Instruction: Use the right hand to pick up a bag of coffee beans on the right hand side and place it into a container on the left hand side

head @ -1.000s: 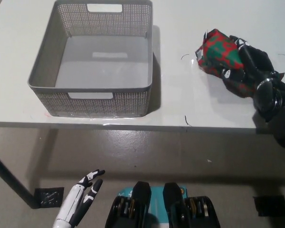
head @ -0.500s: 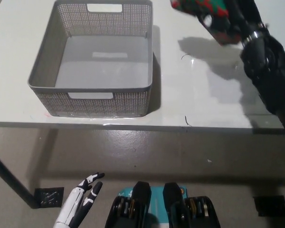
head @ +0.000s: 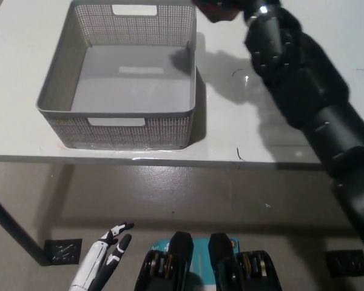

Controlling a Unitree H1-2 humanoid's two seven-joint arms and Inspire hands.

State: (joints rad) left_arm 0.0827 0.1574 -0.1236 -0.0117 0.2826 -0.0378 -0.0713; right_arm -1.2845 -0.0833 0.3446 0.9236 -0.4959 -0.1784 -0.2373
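Where the white counter [head: 242, 130] is smooth and flat, the grey container [head: 124, 79] is a square plastic basket with tiny holes in its walls. Only a small red bit of the coffee bag [head: 218, 8] shows at the top edge, up in the air, just right of the container. The black right hand [head: 255, 7] is mostly cut off; it holds the bag, arm stretched long. The white left hand [head: 103, 260] hangs low, fingers apart.

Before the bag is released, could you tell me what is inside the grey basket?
The grey basket shows only its bare floor with a pale label; nothing lies inside. The near wall hides the floor's front strip. The coffee bag is near its far right corner.
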